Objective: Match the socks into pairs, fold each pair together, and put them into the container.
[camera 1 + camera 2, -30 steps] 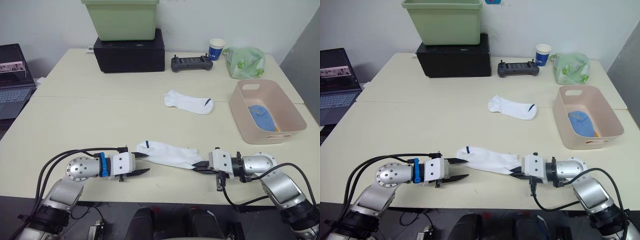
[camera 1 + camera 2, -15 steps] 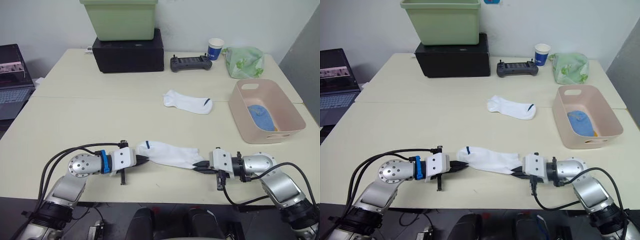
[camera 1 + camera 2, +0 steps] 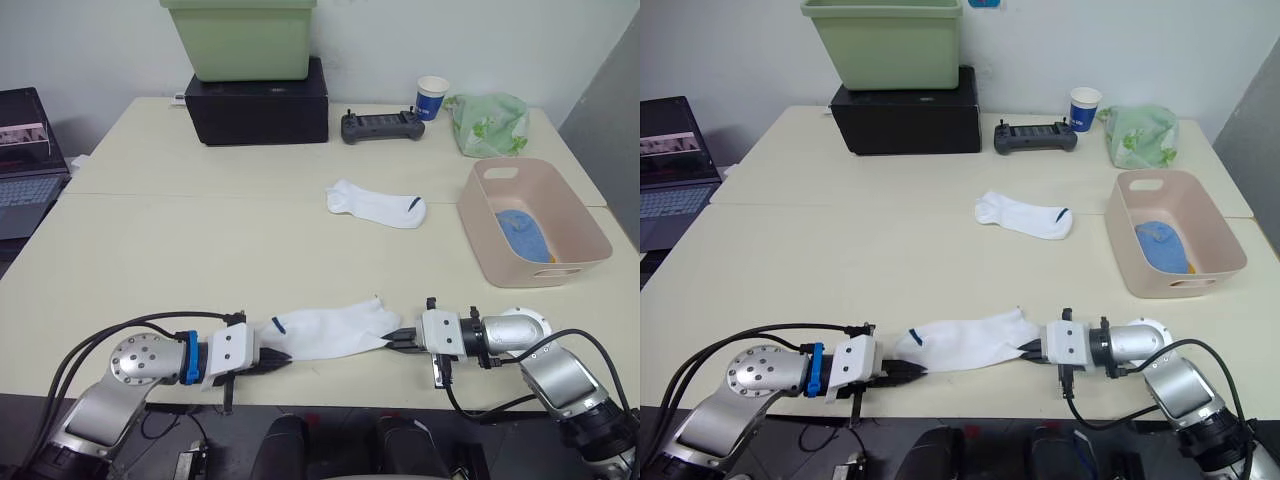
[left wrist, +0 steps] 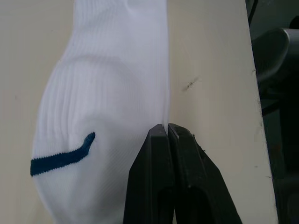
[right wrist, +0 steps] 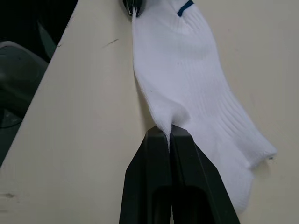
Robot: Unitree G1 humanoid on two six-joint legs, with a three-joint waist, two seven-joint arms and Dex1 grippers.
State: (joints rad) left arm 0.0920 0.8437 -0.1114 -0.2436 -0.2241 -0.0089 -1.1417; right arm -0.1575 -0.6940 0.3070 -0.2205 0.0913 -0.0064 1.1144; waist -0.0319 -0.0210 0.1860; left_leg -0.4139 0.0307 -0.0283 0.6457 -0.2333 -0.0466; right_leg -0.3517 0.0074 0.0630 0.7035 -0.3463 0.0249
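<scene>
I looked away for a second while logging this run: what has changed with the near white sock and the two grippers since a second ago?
The left gripper, open a second ago, has shut on the near white sock and pulled that end toward the table's front edge. The right gripper stays pinched on the other end. The far white sock and the pink container have not moved.

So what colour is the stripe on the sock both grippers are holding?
Dark blue, on a white sock; the left wrist view shows it best.

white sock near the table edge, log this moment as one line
left claw: shut on near white sock | right claw: shut on it | second white sock: mid-table | container: holds blue
</scene>
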